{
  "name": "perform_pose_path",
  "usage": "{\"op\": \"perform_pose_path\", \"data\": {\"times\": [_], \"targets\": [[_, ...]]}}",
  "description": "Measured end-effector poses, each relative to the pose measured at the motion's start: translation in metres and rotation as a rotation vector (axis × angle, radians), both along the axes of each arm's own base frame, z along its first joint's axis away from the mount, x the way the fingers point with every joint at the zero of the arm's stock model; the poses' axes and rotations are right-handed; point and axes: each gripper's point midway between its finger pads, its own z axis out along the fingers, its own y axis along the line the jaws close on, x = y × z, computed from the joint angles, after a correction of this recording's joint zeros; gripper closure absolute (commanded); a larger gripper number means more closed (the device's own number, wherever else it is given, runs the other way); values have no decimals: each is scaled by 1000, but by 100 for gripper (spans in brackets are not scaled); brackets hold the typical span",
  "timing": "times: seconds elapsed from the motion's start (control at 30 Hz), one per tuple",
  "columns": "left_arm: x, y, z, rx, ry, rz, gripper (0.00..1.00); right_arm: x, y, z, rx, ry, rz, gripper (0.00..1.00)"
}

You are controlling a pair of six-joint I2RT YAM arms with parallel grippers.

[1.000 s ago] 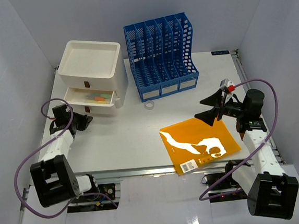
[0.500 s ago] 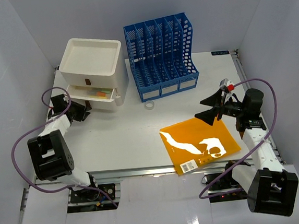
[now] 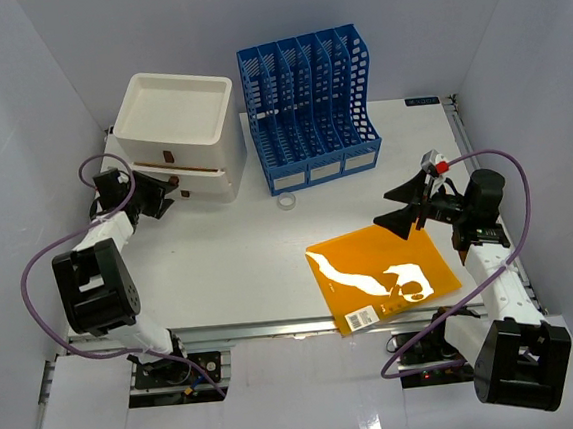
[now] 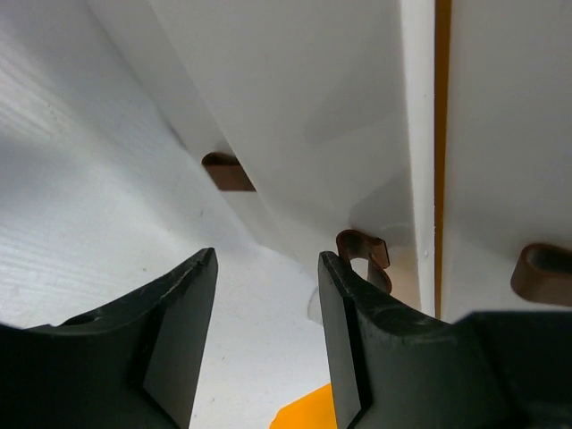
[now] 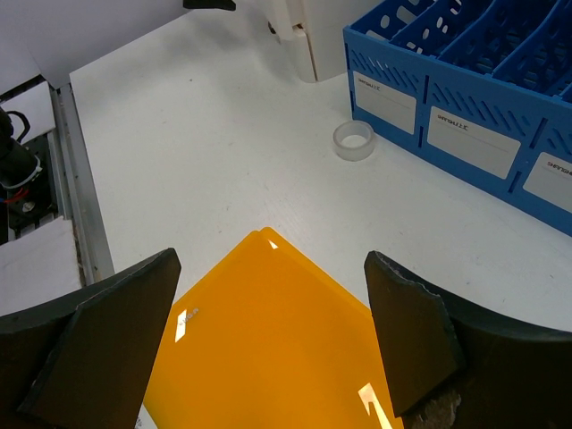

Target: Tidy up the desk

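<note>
My left hand (image 3: 160, 197) is well left of the blue file rack (image 3: 306, 97), fingers apart with nothing between them. It is nosed up to the front of the white drawer unit (image 3: 175, 144), which stands just left of the rack. One finger sits right beside a brown drawer handle (image 4: 362, 252). If I draw back crooked, I think it could hook that handle and drag the drawer out. The desk (image 3: 231, 269) carries the rack at its far side, with a tape roll (image 3: 286, 202) just in front of the rack. In front and to the right of the rack, my right hand (image 3: 402, 211) hangs wide open, pointing nearly level above the orange folder's back edge. The folder lies flat near the desk's front edge, so a clumsy pinch may shove it off.
</note>
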Motion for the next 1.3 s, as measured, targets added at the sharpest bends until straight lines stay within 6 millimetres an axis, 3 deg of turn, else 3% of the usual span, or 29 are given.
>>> {"op": "perform_pose_path", "data": {"times": [0.33, 0.5, 0.77, 1.07, 1.3], "targets": [[23, -6, -6, -63, -25, -40, 39, 2, -3, 0, 0, 0, -13, 10], [25, -9, 3, -67, -71, -59, 30, 2, -4, 0, 0, 0, -17, 10], [7, -19, 13, -50, -174, -118, 26, 3, -5, 0, 0, 2, -19, 10], [-34, -30, -7, -27, -218, -190, 26, 3, -6, 0, 0, 2, -25, 10], [-27, -23, -20, 141, -268, -287, 27, 4, -8, 0, 0, 2, -32, 10]]}}
